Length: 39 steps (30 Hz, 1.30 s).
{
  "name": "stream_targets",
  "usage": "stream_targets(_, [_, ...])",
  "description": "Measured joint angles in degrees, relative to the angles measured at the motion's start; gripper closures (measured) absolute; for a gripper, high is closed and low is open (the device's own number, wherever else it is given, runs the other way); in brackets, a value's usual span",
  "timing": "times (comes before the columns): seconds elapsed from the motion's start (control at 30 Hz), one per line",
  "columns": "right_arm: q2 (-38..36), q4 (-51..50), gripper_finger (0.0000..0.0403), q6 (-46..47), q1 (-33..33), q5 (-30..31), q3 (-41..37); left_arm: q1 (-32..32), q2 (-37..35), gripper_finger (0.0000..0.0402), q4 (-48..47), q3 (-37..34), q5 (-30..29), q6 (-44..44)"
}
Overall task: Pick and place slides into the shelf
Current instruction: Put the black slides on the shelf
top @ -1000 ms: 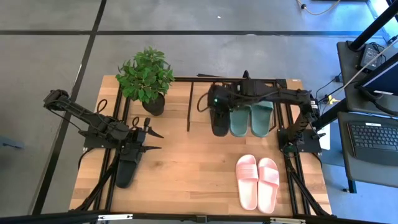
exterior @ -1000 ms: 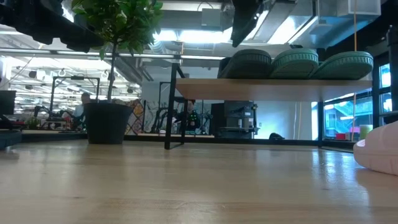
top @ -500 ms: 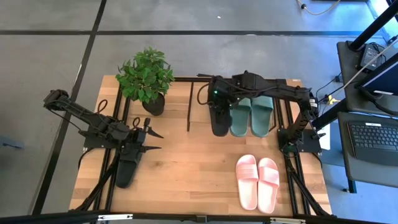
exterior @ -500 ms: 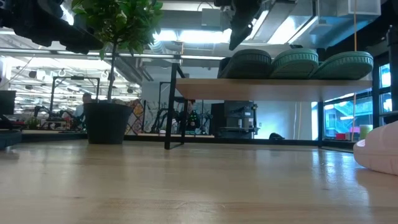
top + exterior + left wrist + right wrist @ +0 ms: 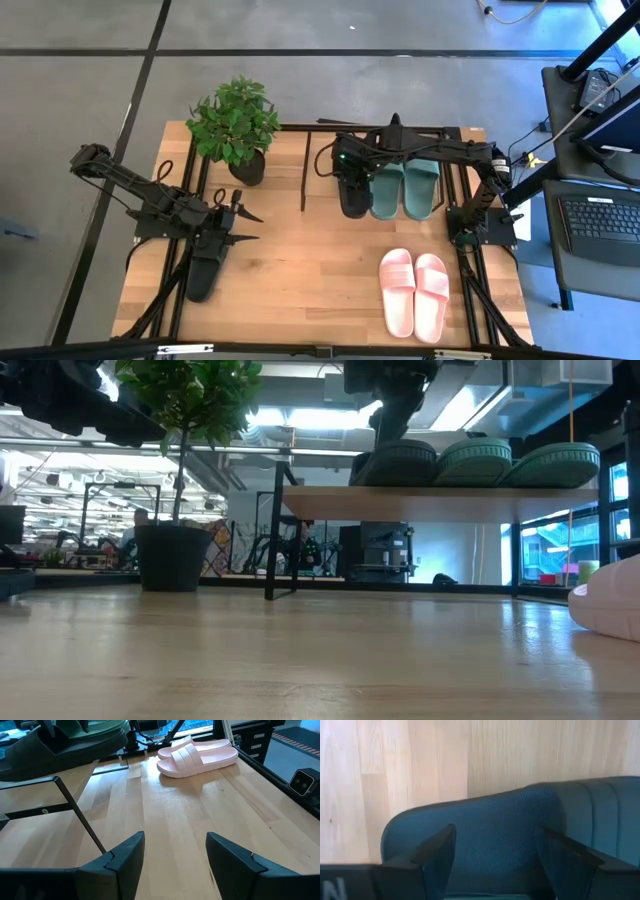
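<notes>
From my remote desk: pink pair [image 5: 415, 292] waits at five o'clock on the table; my left gripper [image 5: 243, 226], jaws wide and empty, hovers over a black slide [image 5: 205, 272] at eight. At one o'clock, my right gripper [image 5: 347, 166], wide, has lowered over the shelved black slide [image 5: 352, 195] beside the green pair [image 5: 404, 190]: three shelved, three left.

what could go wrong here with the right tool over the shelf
The right tool hangs open right above the black slide on the shelf; dipping or swinging sideways could knock it off or push it into the green slides. The other black slide lies partly under the left tool, a possible snag.
</notes>
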Motion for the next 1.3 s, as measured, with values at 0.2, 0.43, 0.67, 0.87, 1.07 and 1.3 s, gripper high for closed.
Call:
stream_targets(0.2, [0.00,0.59,0.0132,0.02,0.02,1.76,0.00,0.00,0.01,0.0198,0.01,0.01,0.00,0.00])
stream_targets(0.43, [0.00,0.70,0.0132,0.90,0.01,1.95,0.00,0.00,0.01,0.0198,-0.28,0.00,0.01,0.00])
stream_targets(0.67, [-0.22,0.83,0.0132,1.17,0.04,1.97,0.19,0.00,0.02,0.0198,-0.31,0.00,0.00,0.00])
stream_targets(0.87, [-0.24,0.11,0.0132,1.24,1.67,2.21,3.73,0.00,0.02,0.0198,-0.44,0.00,0.00,-0.07])
stream_targets(1.07, [-0.33,-3.22,0.0132,2.39,6.04,2.34,9.97,0.00,0.00,0.0198,-0.90,0.00,0.01,-1.16])
stream_targets(1.3, [-6.14,-2.60,0.0132,7.15,14.57,13.61,5.85,0.00,0.02,0.0198,-0.94,0.00,0.02,-1.61])
